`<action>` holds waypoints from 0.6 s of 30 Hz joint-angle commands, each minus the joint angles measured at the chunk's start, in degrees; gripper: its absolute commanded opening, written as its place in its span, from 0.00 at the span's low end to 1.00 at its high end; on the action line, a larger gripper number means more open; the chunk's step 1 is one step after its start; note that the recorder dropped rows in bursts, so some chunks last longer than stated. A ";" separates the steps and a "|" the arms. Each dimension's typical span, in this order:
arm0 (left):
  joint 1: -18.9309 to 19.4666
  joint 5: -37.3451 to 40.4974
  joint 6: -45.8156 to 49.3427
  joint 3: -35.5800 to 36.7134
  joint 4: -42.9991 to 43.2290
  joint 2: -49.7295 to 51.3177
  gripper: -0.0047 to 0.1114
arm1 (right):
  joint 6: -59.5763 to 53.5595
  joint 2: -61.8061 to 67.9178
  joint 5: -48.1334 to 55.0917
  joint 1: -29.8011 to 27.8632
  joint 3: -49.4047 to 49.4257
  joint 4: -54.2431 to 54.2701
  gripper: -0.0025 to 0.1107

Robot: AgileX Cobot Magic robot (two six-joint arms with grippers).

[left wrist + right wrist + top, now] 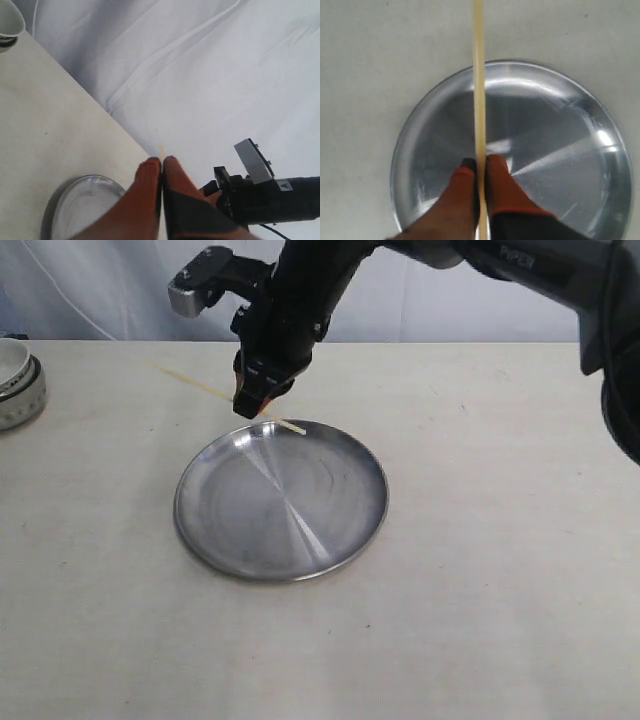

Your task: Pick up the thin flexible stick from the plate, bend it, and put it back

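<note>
**Exterior view.** The plate (182, 512) sits mid-table (480, 600). The stick (190, 383) slants above the plate's 12 o'clock rim. Its short end is over the plate, and its longer part runs out toward 10 o'clock. A dark arm (300, 300) comes down onto the stick at that rim. The bowl (12, 370) stands well apart, toward 10 o'clock, and its inside is hidden. Only this view shows both ends of the stick.

**Left wrist view.** The left claw (162, 161) is closed, its orange fingers pressed together. A short pale tip, probably the stick's end, shows beyond them. The bowl shows here too.

**Right wrist view.** The right claw (479, 162) is clamped on the stick, which runs straight over the plate. Only this view shows that grip plainly. The bowl is out of frame.
</note>
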 commanded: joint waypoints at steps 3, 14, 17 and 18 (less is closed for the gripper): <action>-0.18 3.08 3.93 -9.86 -6.18 14.09 0.44 | 0.76 -6.17 0.34 -1.41 7.41 5.52 0.01; -0.18 15.74 46.85 -14.00 -50.19 29.31 0.51 | 0.85 -6.73 0.34 -0.66 12.34 12.87 0.01; -0.18 17.38 51.34 -14.00 -52.91 32.07 0.51 | 0.85 -6.73 0.34 -0.66 12.34 14.38 0.01; -0.18 17.25 52.72 -14.00 -53.57 32.94 0.51 | 0.85 -6.73 0.34 -0.66 12.34 15.06 0.01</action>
